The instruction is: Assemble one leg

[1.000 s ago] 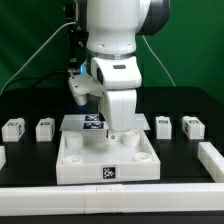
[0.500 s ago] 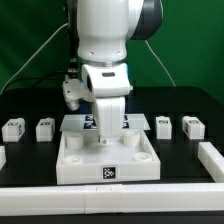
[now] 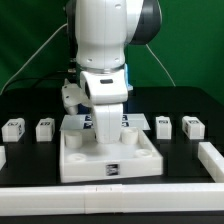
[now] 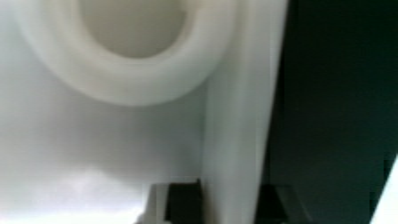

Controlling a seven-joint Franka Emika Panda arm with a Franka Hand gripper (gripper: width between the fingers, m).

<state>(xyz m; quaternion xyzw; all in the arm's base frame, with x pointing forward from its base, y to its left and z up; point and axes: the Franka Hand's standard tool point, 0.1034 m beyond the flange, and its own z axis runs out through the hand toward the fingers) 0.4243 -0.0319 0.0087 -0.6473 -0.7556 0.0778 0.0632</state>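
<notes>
pincer [image 3: 106,142] low astride tray's back wall | grip: cannot tell (arm [image 3: 105,60] blocks it) | four legs [image 3: 45,128] flank tray, apart

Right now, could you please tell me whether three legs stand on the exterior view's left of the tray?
No, only two legs stand on that side of the tray.

the exterior camera stands before the black table [image 3: 30,150], slightly raised, facing the white arm [image 3: 105,40] at 12 o'clock from middle distance. the wrist camera rides by the gripper [image 3: 108,138], blurringly close to a round white socket [image 4: 134,30]. both see the large white square plastic tray [image 3: 80,170] [image 4: 107,140], at 6 o'clock in the exterior view.
</notes>
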